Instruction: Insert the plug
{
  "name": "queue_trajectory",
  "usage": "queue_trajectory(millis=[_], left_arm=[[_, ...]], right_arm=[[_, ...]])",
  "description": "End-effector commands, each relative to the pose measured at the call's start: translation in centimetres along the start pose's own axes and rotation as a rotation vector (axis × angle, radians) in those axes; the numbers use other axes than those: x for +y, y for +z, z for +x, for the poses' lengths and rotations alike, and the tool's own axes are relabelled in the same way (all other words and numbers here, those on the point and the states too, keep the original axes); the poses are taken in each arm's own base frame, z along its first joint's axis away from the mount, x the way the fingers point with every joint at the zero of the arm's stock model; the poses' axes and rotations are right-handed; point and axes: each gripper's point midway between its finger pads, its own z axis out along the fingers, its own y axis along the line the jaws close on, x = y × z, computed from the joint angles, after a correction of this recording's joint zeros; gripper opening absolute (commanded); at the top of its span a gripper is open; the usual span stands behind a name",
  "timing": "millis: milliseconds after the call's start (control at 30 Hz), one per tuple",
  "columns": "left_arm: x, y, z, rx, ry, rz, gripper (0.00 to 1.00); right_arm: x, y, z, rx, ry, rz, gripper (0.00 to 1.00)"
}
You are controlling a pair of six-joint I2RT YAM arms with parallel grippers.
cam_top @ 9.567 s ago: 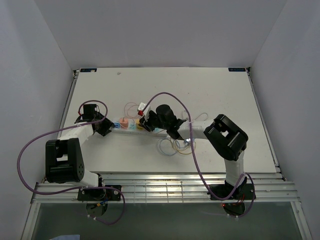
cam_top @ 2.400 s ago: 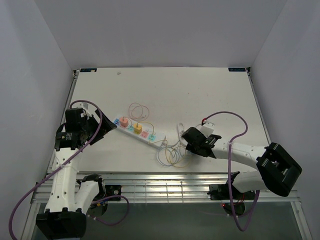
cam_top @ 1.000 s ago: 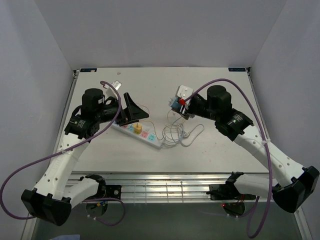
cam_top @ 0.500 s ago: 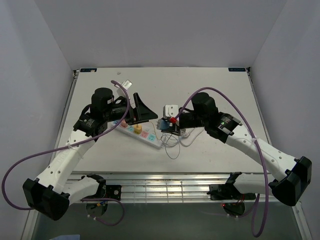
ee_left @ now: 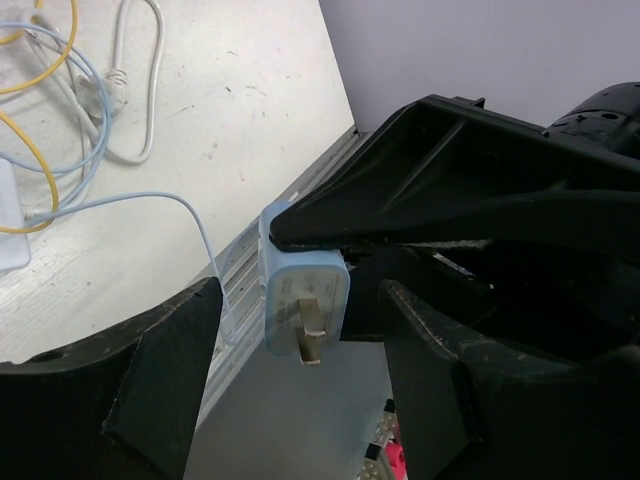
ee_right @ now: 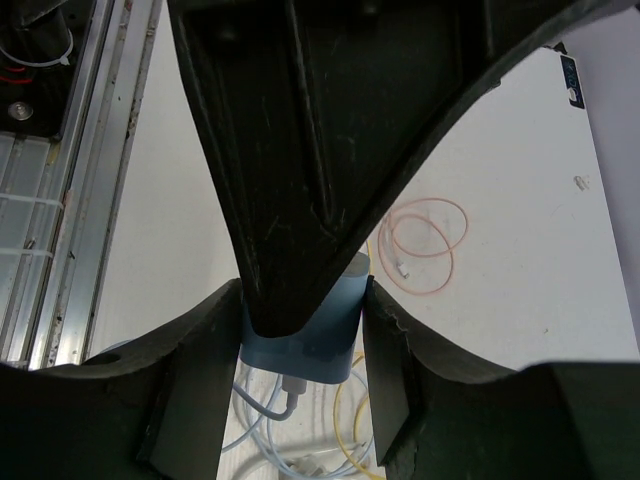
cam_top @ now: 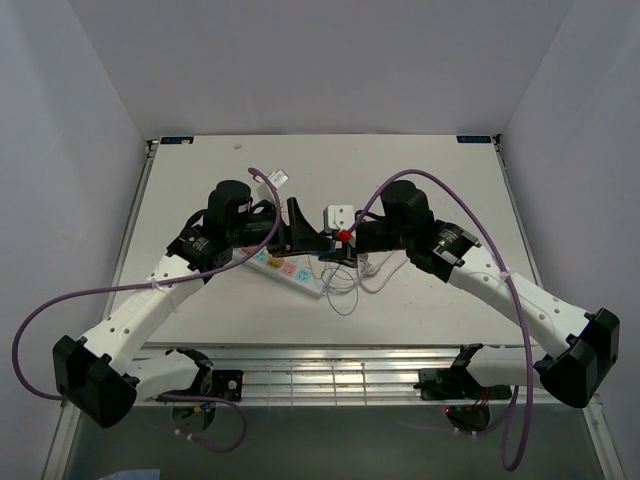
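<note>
"What is your right gripper doing?"

"It is pinching the blue plug tight between its two fingers."

"And your left gripper?"

"It is spread wide. The plug sits in the gap between its fingers. In my left wrist view it touches neither one. I can see a metal pin on the end of the plug."

"Where is the power strip?"

"The white power strip lies on the table, just below both grippers and a bit to my left. Loose wires curl beside it, just below my right gripper."
</note>
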Motion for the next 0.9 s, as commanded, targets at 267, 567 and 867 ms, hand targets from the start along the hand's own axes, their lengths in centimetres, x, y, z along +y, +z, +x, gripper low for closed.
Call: queue_trajectory(millis=[267, 567, 867], left_arm=[[-0.2, 0.3, -0.7, -0.051, 0.026, -0.022, 0.31], [0.3, 0.2, -0.5, -0.087, -0.004, -0.023, 0.00], [1.2, 0.0, -1.6, -0.174, -0.067, -0.070, 0.00]], right_arm=[[-0.3, -0.1, -2.6, -0.067, -0.030, -0.008, 0.12], [-0.9, -0.8, -2.0, -0.060, 0.101, 0.098, 0.72], [-1.0, -4.5, -3.2, -0.164, 0.505, 0.333, 0.90]])
